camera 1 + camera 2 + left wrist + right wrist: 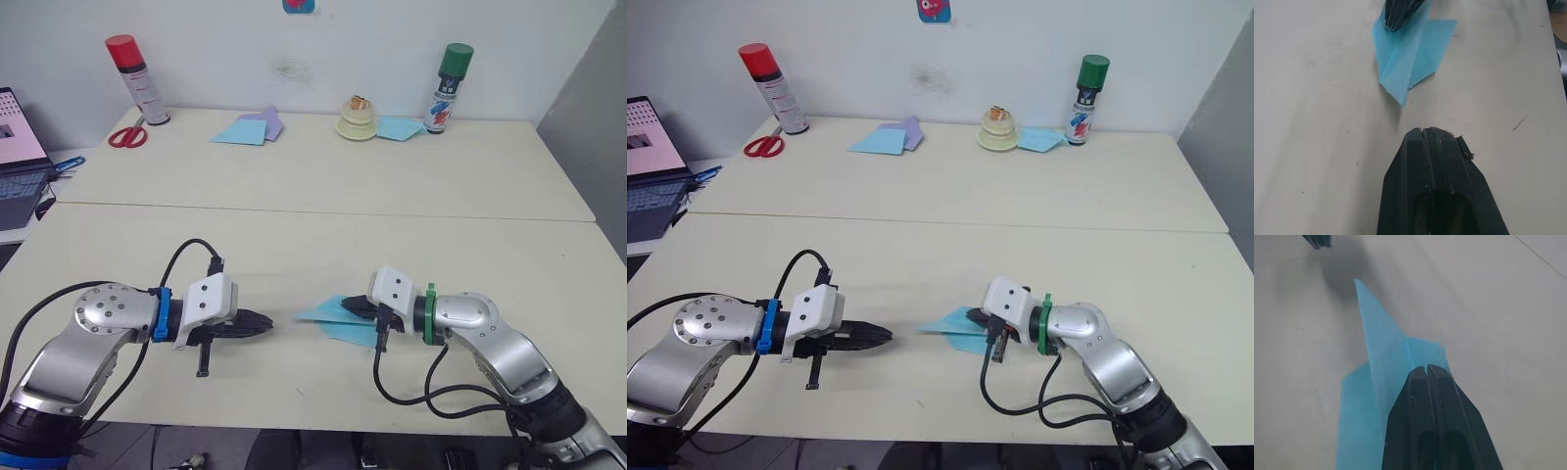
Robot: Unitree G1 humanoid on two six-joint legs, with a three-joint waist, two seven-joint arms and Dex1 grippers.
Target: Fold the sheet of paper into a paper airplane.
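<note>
On a cream table before a white wall, the paper airplane is seen at lower centre of the frame, pinned flat at its tail by the closed right gripper. The closed, empty left gripper is held near its nose. Light, limp and easily crumpled, it is judged best pinched along the layered spine; the tail is hidden beneath the fingers.

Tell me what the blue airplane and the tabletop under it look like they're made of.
The paper airplane: thin light-blue paper, matte; sharp creases, layered flaps and a fine point in the left wrist view show it. The table: a smooth, hard, cream-coloured top, probably laminate or painted board; it shows small scuffs and a faint sheen, but the core material can't be told.
</note>
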